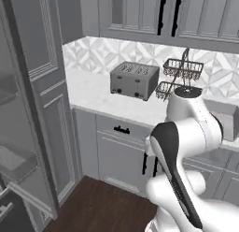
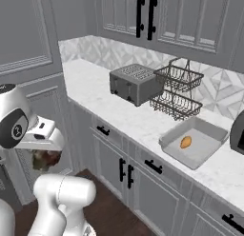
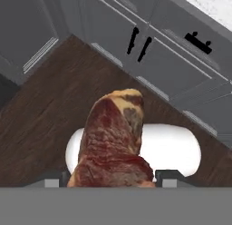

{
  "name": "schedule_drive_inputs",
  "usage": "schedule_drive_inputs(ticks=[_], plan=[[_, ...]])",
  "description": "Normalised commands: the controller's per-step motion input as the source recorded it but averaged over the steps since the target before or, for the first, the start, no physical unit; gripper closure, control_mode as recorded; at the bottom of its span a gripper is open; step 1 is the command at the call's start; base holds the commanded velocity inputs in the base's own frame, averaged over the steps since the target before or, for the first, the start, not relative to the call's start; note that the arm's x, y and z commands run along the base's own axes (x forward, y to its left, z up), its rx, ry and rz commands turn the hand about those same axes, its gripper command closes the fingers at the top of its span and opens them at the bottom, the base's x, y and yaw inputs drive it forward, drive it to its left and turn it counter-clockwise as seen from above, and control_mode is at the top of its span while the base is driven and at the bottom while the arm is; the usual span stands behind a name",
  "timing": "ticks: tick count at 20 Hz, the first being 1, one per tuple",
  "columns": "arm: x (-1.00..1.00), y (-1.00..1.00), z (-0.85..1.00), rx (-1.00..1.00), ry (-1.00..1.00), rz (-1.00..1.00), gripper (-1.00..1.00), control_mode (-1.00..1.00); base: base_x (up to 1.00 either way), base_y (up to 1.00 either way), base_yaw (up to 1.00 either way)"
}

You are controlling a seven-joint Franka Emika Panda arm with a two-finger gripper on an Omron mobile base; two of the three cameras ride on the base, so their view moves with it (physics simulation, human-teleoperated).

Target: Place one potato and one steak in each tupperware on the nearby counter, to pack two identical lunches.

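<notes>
Grey cupboards with black handles stand under a long white counter [image 2: 143, 121] with grey swirls. Dark wood floor [image 3: 45, 110] lies below.

One steak [image 3: 115, 142] is in the robot's claw [image 3: 111, 176]. It is red and brown with a pale fatty tip. In the hand view it sticks up from 6 o'clock toward the middle, and the two dark fingers sit tight against its sides, so the claw is gripping the meat. It hangs over the wood floor, in front of the cupboard doors. In the right base view the steak [image 2: 45, 160] shows at 8 o'clock, tucked under the white hand, well apart from the counter.

On the counter, at about 3 o'clock in the right base view, sits a grey tupperware [image 2: 209, 135]. One small orange potato [image 2: 186, 142] lies inside it, near the middle.

Just behind the tray, toward 1 o'clock, stands a wire basket rack [image 2: 177, 90] with two levels. Beside it, toward 12 o'clock, is a grey toaster [image 2: 133, 83] with slots on top. A dark thing [image 2: 237, 130] peeks in at the right edge; I cannot tell what it is.
</notes>
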Motion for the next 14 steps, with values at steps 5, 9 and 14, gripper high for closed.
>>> schedule_drive_inputs(ticks=[5, 9, 14], plan=[[0.00, 0.00, 0.00, 0.00, 0.00, 0.00, 1.00, 1.00, 0.08, -0.84, -0.71], [0.00, 0.00, 0.00, 0.00, 0.00, 0.00, 1.00, 1.00, 0.41, -0.64, -0.58], [0.00, 0.00, 0.00, 0.00, 0.00, 0.00, 1.00, 1.00, 0.61, -0.03, -0.28]])
